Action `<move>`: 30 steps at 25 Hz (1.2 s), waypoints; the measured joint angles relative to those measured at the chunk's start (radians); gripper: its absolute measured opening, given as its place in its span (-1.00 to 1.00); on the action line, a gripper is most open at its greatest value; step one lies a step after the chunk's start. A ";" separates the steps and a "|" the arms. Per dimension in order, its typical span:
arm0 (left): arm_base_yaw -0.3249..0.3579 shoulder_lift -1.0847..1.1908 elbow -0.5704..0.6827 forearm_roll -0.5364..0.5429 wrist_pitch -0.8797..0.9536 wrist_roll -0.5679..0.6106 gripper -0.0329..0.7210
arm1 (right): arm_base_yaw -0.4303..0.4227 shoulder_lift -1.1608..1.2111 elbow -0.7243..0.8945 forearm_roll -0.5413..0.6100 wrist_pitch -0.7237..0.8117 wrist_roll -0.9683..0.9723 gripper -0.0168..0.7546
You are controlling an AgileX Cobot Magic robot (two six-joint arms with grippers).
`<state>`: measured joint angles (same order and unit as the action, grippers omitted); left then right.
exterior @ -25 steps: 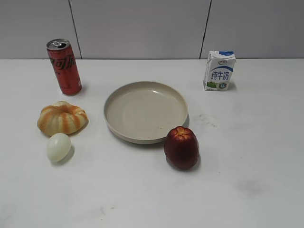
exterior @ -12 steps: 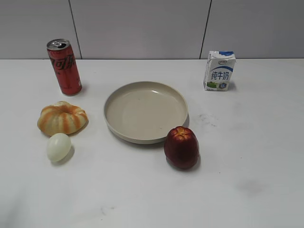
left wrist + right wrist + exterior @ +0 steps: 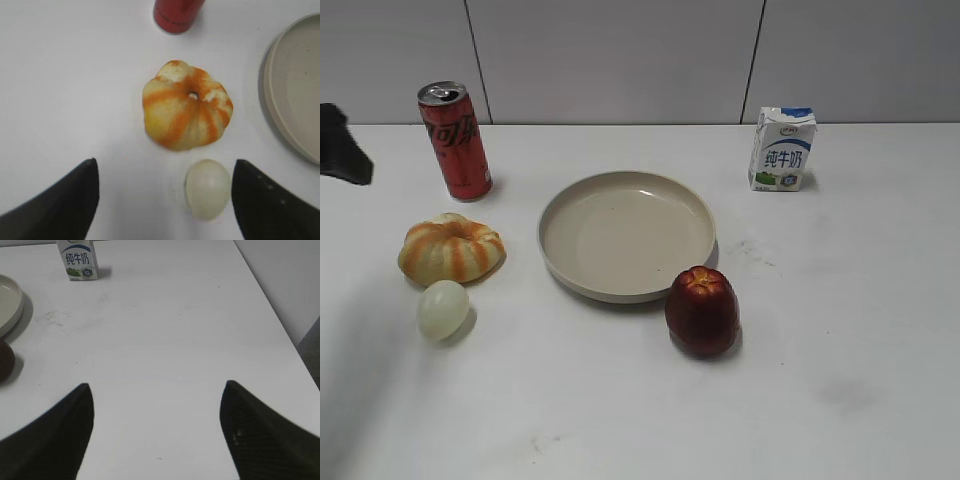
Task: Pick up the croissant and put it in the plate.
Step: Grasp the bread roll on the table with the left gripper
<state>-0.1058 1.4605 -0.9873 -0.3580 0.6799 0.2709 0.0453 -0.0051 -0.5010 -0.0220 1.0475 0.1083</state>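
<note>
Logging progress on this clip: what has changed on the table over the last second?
A dark part of the left arm has come into the exterior view at the left edge, beside the can. Nothing has been grasped. The croissant, egg, plate, apple and milk carton have not moved.

- Light is bright, even and diffuse over the white table (image 3: 840, 300).
- Shadows are short and soft: a faint one beside the apple (image 3: 701, 310), another under the plate (image 3: 626, 235).
- The left wrist view is slightly soft; the croissant (image 3: 186, 105) lacks crisp edges.
- Dark fingers (image 3: 47, 440) at the frame bottoms are blurred.
</note>
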 joint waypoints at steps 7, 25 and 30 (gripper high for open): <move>-0.050 0.351 -0.171 -0.005 -0.003 0.001 0.70 | 0.000 0.000 0.000 0.000 0.000 0.000 0.58; -0.051 0.513 -0.214 -0.089 -0.041 0.000 -0.57 | 0.000 0.000 0.000 0.000 0.000 0.000 0.58; -0.055 0.371 -0.231 -0.149 -0.012 0.000 -0.57 | 0.000 0.000 0.000 0.000 0.000 0.000 0.58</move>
<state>-0.1604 1.8320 -1.2183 -0.5070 0.6682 0.2705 0.0453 -0.0051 -0.5010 -0.0220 1.0475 0.1085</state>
